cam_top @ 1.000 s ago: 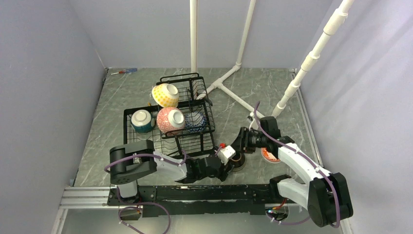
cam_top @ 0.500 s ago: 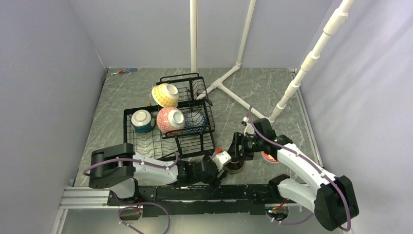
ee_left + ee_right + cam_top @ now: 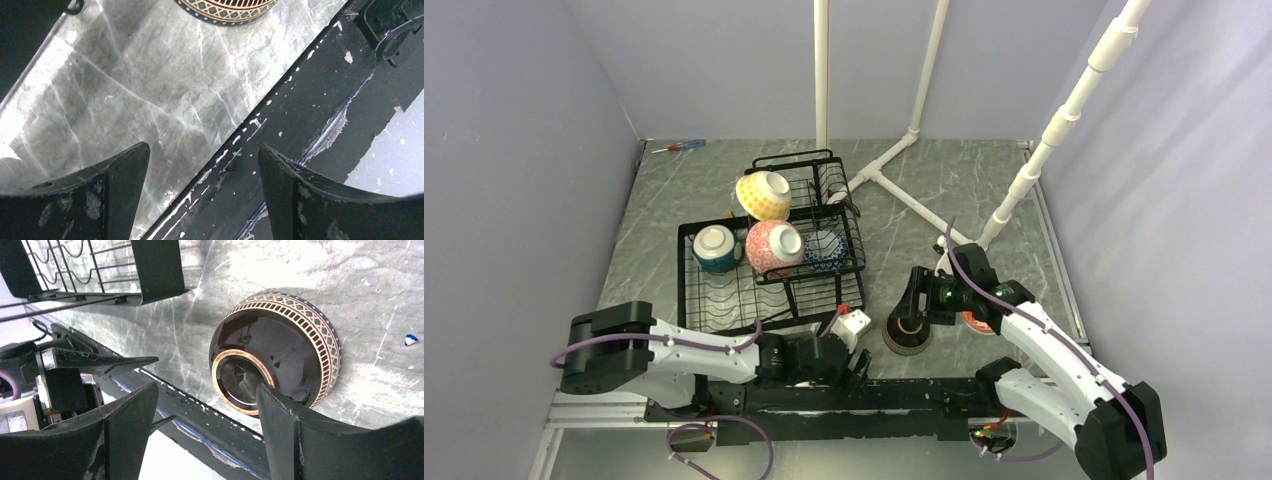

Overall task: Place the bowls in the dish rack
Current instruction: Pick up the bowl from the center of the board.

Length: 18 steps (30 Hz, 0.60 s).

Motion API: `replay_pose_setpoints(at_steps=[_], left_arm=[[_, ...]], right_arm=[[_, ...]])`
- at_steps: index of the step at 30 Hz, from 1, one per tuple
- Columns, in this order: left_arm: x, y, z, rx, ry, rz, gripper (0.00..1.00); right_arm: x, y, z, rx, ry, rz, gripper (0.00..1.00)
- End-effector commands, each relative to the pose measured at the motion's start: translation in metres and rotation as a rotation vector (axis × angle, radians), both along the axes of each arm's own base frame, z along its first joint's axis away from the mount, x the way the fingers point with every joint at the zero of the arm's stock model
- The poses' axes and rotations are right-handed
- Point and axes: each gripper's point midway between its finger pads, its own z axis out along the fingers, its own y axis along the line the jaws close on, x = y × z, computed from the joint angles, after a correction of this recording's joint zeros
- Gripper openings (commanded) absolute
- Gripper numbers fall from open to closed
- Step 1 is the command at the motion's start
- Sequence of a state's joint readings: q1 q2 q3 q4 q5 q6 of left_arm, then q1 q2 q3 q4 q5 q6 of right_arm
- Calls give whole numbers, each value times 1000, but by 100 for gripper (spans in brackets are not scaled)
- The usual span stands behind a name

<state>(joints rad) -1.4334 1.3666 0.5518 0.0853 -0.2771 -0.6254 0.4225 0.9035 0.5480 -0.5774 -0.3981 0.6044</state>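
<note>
The black wire dish rack [image 3: 724,295] holds a yellow dotted bowl and a pink-red bowl on its upper tier, and a teal bowl [image 3: 715,247] and a blue-white zigzag bowl [image 3: 825,250] on the base. A brown striped bowl [image 3: 907,335] lies upside down on the table right of the rack. My right gripper [image 3: 911,305] is open just above it, one finger [image 3: 300,440] over its foot ring [image 3: 240,380]. My left gripper [image 3: 861,368] is open and empty, low over the near edge. The brown bowl's rim [image 3: 225,9] shows in the left wrist view.
A red-patterned bowl [image 3: 975,322] sits on the table, partly hidden under my right arm. The black base rail [image 3: 904,388] runs along the near edge. White pipe legs [image 3: 904,195] stand behind the rack. A screwdriver [image 3: 679,147] lies at the far left.
My left gripper has drawn back left and toward the near edge, away from the brown bowl. My right gripper has stayed over that bowl.
</note>
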Motion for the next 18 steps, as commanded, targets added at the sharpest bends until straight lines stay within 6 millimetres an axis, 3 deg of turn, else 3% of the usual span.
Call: replay_pose_setpoints(at_steps=[1,8,12,18], left_arm=[[-10,3,9,-76,95,55,84],[-11,14,13,-150,154,136,82],[-9,17,14,-159,151,154,81],[-10,18,11,-175,159,152,81]], right_arm=[[13,-17,-27,-128,17,-73,76],[9,-9,-37,-112,47,-5,73],[19,-9,-14,-93,-53,-23,75],[41,-25,20,-156,-224,-90,80]])
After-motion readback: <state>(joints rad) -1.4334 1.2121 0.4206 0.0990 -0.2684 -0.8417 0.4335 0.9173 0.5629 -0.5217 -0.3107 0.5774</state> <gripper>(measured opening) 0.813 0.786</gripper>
